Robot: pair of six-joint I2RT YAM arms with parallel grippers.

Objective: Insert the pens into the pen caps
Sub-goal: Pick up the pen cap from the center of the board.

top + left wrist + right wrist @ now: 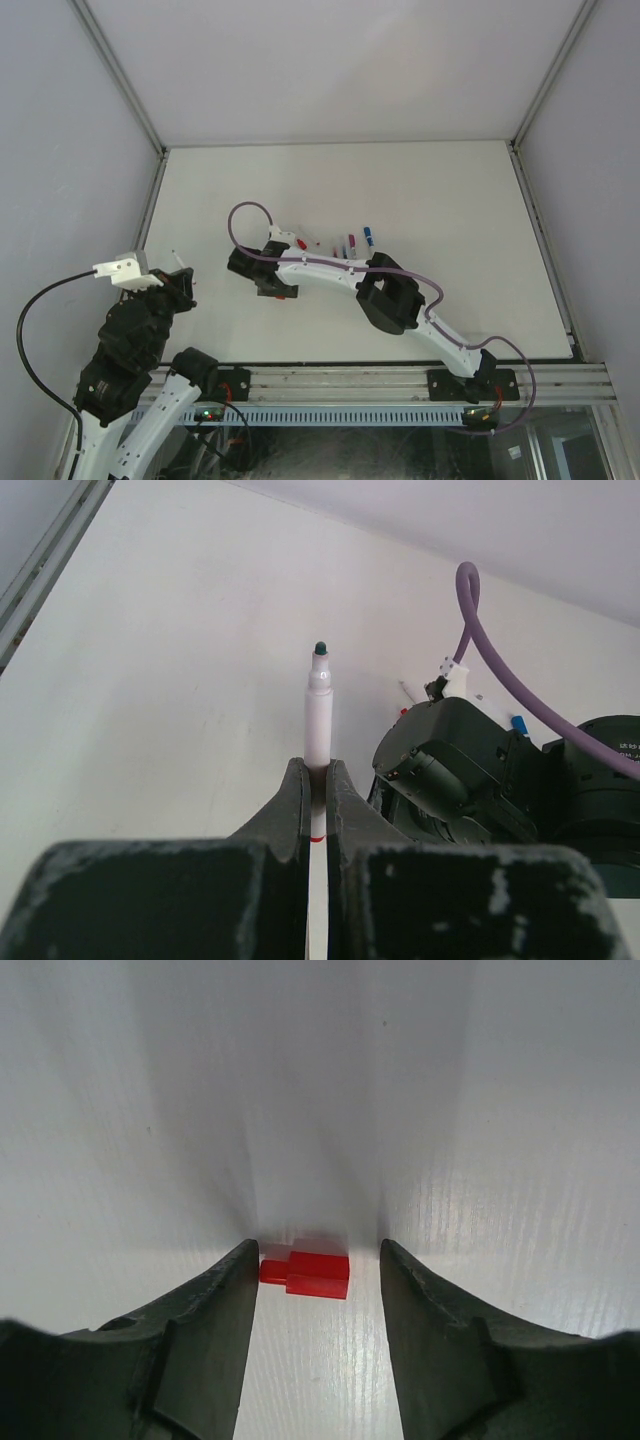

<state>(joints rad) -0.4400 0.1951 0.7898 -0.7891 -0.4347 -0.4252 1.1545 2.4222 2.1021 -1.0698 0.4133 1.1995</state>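
My left gripper [318,780] is shut on a white pen [319,710] with a bare dark tip and a thin red ring; it points away from me, above the table. In the top view this gripper [180,277] is at the left, near the table's edge. My right gripper [318,1255] is open and low over the table, its fingers on either side of a red pen cap [312,1272] that lies flat. In the top view the right gripper [272,285] is mid-table, left of several pens [345,245] lying in a loose row.
The right arm [390,295] stretches diagonally across the table from the near right. A purple cable [245,215] loops over its wrist. A metal frame rail [155,190] runs along the table's left side; white walls enclose the back and sides.
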